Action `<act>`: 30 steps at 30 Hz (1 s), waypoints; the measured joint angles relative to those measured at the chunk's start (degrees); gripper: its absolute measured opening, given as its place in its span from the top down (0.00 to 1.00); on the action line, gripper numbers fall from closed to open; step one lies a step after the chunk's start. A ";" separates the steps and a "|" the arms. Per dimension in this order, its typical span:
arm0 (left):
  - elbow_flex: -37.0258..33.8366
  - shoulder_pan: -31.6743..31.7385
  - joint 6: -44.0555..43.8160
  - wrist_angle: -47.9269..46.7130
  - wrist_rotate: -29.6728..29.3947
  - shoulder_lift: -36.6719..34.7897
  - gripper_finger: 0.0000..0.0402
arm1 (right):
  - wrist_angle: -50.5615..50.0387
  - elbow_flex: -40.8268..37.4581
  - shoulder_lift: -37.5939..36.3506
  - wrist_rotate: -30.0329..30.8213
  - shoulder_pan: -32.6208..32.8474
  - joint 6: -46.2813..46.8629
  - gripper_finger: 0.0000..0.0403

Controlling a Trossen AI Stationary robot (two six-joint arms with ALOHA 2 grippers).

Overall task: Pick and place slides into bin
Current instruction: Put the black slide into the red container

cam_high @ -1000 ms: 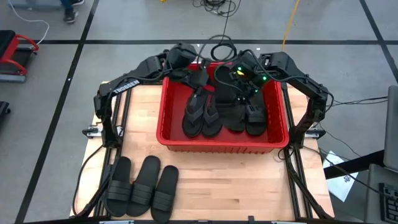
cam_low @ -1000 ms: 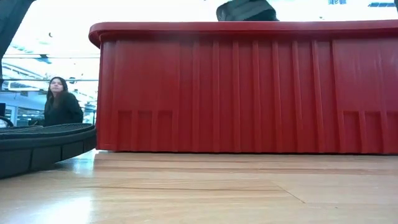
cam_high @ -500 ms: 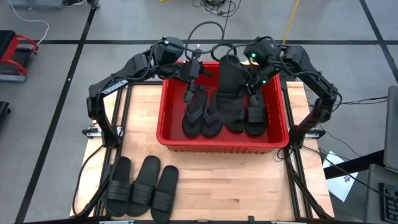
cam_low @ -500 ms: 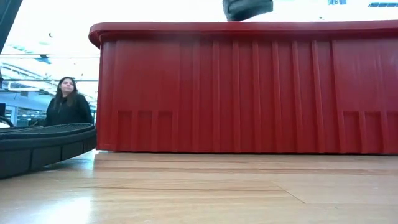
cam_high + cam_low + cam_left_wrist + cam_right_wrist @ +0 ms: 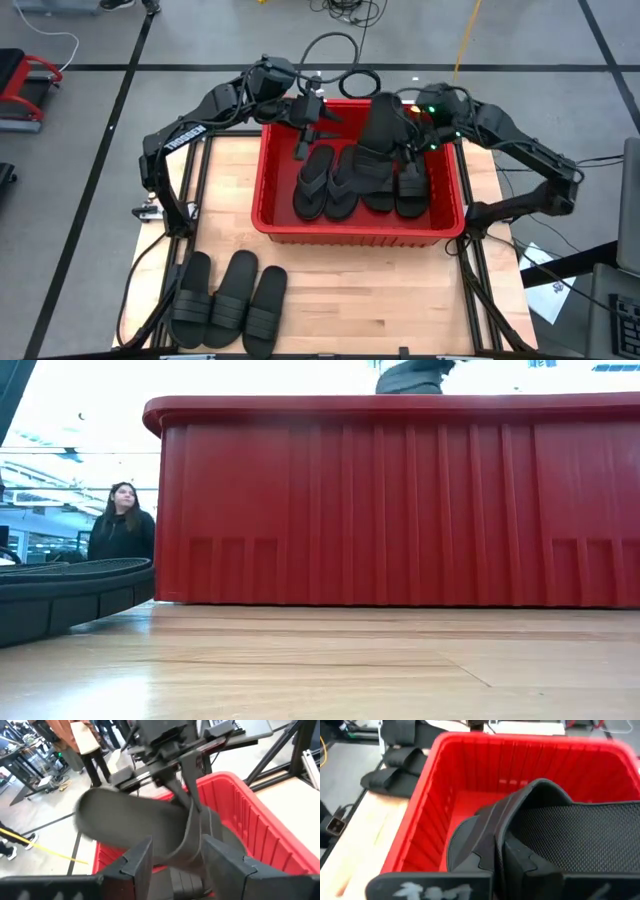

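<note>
The red bin (image 5: 258, 190) stands on the far half of the wooden table; its front wall fills the low view (image 5: 400, 500). Two thong flip-flops (image 5: 322, 188) and two strapped slides (image 5: 395, 188) lie side by side on its floor. My right gripper (image 5: 405, 135) is shut on another black slide (image 5: 382, 125) above the bin's far right part; that slide's top shows over the rim in the low view (image 5: 410, 376). My left gripper (image 5: 303, 135) is open and empty over the bin's far left part. Three slides (image 5: 230, 300) lie sole-down at the table's near left. My right gripper holds the slide by its wide strap (image 5: 192, 832), the fingers (image 5: 186, 780) coming from above and slanting down. In the right wrist view the strap (image 5: 490, 832) arches just ahead of the fingers; the contact itself is hidden. The slide is lifted clear, tilted above the slides in the bin.
Bare wood lies between the bin's near wall and the table's near edge (image 5: 400, 300). Cables (image 5: 340, 70) lie on the floor behind the table. A person (image 5: 120, 530) stands in the room beyond, left of the bin in the low view.
My right gripper has turned with the slide, which has come up from the bin's far part and now stands tilted above the others. My left gripper has shifted a little up and toward the table's far edge.
</note>
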 joint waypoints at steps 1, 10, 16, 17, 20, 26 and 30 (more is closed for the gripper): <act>-0.01 0.15 0.00 -0.16 0.02 0.02 0.59 | -1.32 -1.31 -1.01 -0.03 -0.02 -0.71 0.99; -0.01 1.65 0.02 0.03 0.02 0.05 0.60 | -20.10 -6.12 -4.64 -4.89 -5.84 -14.35 0.99; -0.03 1.83 -1.01 0.36 0.02 0.07 0.60 | -20.16 -9.24 -4.62 -7.61 -13.55 -20.78 1.00; -0.03 1.83 -1.49 0.36 0.03 0.07 0.60 | -20.37 -10.30 -4.62 -8.12 -14.56 -21.60 1.00; -0.03 1.81 -3.16 0.29 0.04 0.07 0.60 | -20.39 -13.05 -4.52 -10.61 -17.53 -23.98 1.00; -0.03 1.81 -5.66 0.21 0.02 0.07 0.60 | -19.75 -19.00 -4.57 -13.51 -20.89 -29.33 1.00; -0.03 1.81 -7.50 0.21 0.00 0.07 0.60 | -19.76 -23.50 -4.58 -13.47 -25.03 -33.56 1.00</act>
